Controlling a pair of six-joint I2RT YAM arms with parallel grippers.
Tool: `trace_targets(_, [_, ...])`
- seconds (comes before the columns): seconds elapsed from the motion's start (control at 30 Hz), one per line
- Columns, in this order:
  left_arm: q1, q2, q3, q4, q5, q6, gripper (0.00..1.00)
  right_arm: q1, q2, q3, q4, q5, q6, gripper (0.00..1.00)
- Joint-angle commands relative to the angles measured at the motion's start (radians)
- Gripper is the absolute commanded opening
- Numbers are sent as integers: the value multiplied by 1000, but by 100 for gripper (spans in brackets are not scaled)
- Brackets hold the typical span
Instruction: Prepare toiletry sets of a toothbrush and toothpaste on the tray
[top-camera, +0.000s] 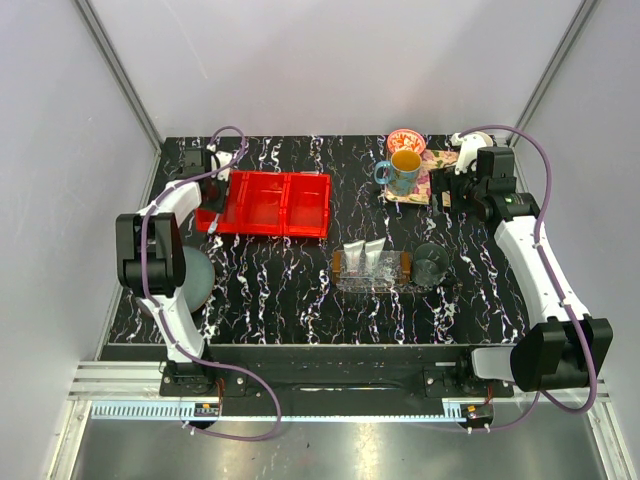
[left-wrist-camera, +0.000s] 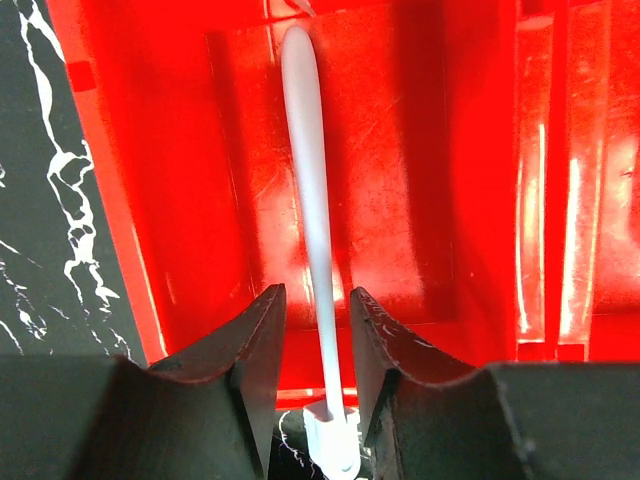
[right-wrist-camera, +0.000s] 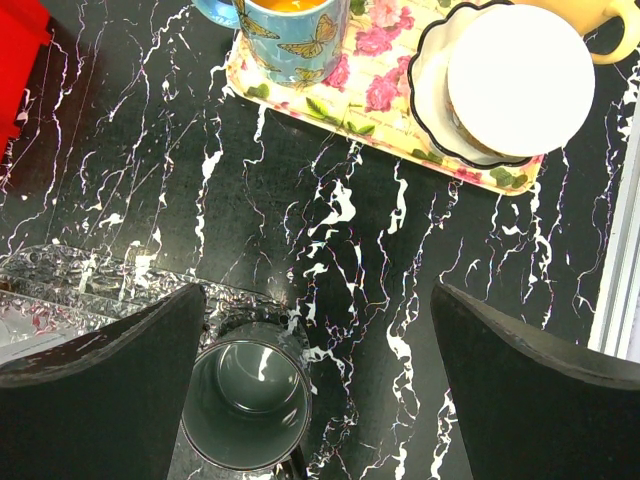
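while the two toothpaste tubes (top-camera: 375, 257) already lie side by side in the clear tray (top-camera: 407, 266) near the middle of the table (top-camera: 280, 290), the toothbrush (left-wrist-camera: 310, 200) is not there yet. by my reading the job is about half done: the paste is placed, and the brush is left to pick up and carry right to the tray. the toothbrush is at the far left, in the left end of the red bins (top-camera: 270, 203), well apart from the tray. it is a slim, pale stick, almost white against the red, smooth and rounded at its far tip. it runs near to far, and its blockier near end pokes past the bin's near wall over the black table. the left gripper (left-wrist-camera: 317, 295) stands right over it, one finger on each side of the handle, with only a thin strip of red showing between brush and finger. i cannot tell whether it has pinched the handle or merely brackets it. the right gripper (right-wrist-camera: 318, 300) hangs spread wide with nothing in it, above a dark cup (right-wrist-camera: 245, 405) that stands just right of the tray, with the flowered tray (right-wrist-camera: 350, 120) beyond. only one brush shows for two tubes, so a second set would need another that i cannot see.
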Motion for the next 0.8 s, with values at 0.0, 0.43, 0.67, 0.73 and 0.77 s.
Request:
trace_targets(0.0, [10,25,30,25,-17,14,36,-6,-11,0,37,-23,-10,100])
trace_targets(0.43, [11,46,27,25,-7,14,29,-6,-11,0,37,-23,-10,100])
trace_targets(0.67, [11,42,26,21,6,11,19,-5,-11,2,34,-23,-10,100])
trace_targets(0.73, [10,39,26,18,7,10,18,-5,-14,2,36,-21,-11,100])
trace_targets(0.77, [11,37,26,18,9,10,17,-6,-14,2,36,-21,-11,100])
